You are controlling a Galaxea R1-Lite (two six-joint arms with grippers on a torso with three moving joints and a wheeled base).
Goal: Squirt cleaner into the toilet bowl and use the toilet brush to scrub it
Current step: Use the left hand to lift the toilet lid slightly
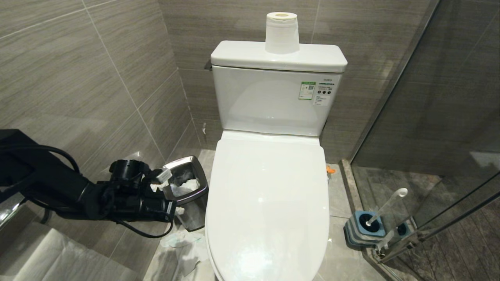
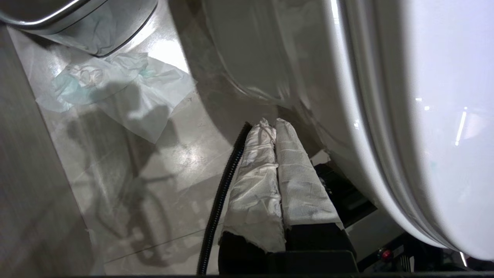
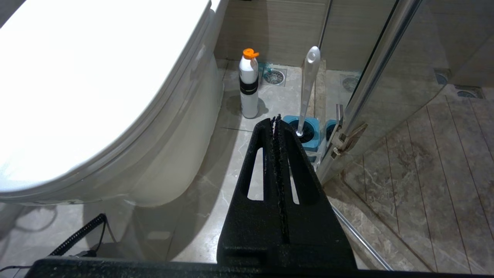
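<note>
- Toilet (image 1: pixel 269 203) lid down, centre of head view.
- Brush (image 1: pixel 384 207) in holder (image 1: pixel 361 228), floor, right of toilet.
- L claw (image 2: pixel 270 127) closed, empty, low by toilet's left side, near bin (image 1: pixel 187 195).
- R claw (image 3: pixel 276 120) closed, empty, pointing toward brush.

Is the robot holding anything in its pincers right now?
No. The left pincer and the right pincer are both shut on nothing. The toilet brush sits in its holder.
</note>
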